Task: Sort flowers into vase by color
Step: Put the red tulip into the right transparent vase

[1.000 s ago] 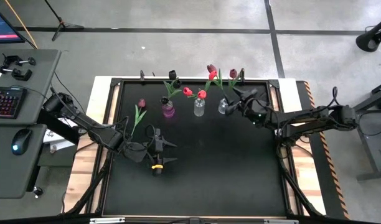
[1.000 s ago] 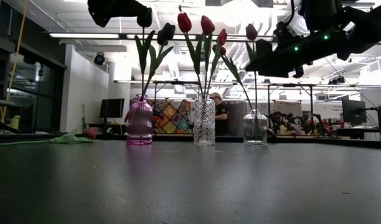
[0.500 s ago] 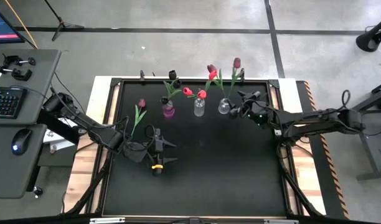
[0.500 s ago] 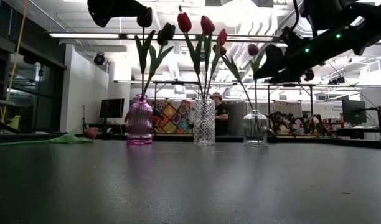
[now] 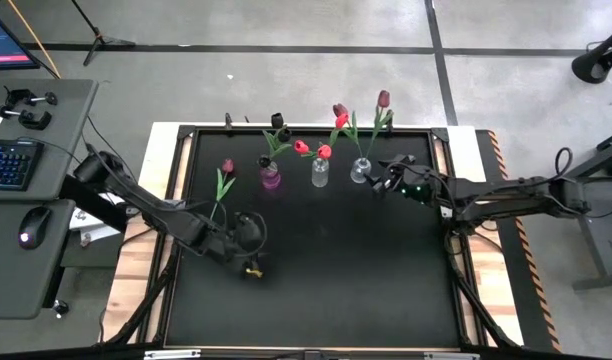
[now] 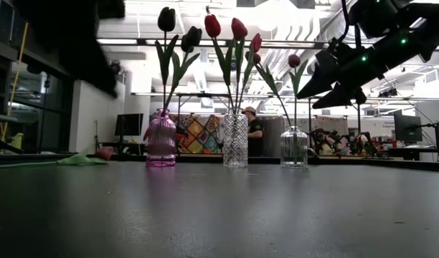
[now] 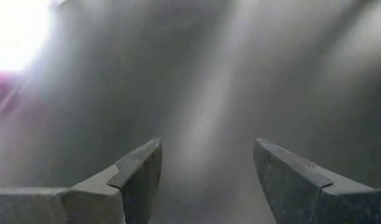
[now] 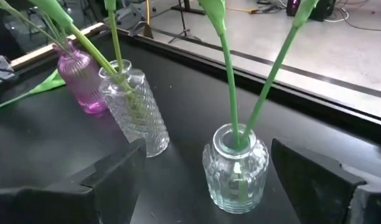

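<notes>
Right gripper (image 5: 378,181): jaws spread wide, nothing between them; raised above the table.
Clear round vase (image 8: 235,165): straight ahead of the right jaws, in the gap between the two fingers (image 8: 116,177), close to the right-hand one but clear of both; it stands upright on the black table (image 5: 366,270).
Flowers in the round vase: two green stems (image 8: 230,81) rise from its neck, one near upright, one leaning; a maroon head (image 5: 383,98) and a red head (image 5: 341,120) top them.
Ribbed clear vase (image 8: 137,109): ahead of the right jaws and off to one side, holding red tulips (image 6: 225,27).
Pink vase (image 8: 83,83): beyond the ribbed one, farthest from the right jaws, holding dark-headed tulips (image 6: 166,18).
Loose flower (image 5: 223,180): pink head, lying flat on the table, apart from the vases, just beyond the left arm.
Left gripper (image 5: 251,238): low over the table, jaws wide apart, empty; only bare dark tabletop between its fingers (image 7: 137,177).
Background: a person (image 6: 254,129) stands behind the vases.
</notes>
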`<control>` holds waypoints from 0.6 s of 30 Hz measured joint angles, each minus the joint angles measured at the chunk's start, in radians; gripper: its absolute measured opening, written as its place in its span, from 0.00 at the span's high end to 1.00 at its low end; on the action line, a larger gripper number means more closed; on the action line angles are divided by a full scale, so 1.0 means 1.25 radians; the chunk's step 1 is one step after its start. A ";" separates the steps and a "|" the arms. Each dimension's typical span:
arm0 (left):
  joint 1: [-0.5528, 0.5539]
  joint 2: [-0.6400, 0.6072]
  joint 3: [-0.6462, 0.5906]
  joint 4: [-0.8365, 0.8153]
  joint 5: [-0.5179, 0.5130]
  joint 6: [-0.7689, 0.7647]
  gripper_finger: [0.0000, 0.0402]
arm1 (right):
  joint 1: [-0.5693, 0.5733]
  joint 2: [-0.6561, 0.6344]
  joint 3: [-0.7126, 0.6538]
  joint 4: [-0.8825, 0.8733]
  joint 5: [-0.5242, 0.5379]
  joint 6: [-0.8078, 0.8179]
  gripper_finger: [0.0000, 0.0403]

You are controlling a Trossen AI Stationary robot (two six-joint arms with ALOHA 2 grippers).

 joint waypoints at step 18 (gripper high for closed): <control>0.369 0.108 0.000 -0.527 -0.053 -0.285 0.41 | 0.000 0.066 0.000 0.004 0.000 0.045 0.18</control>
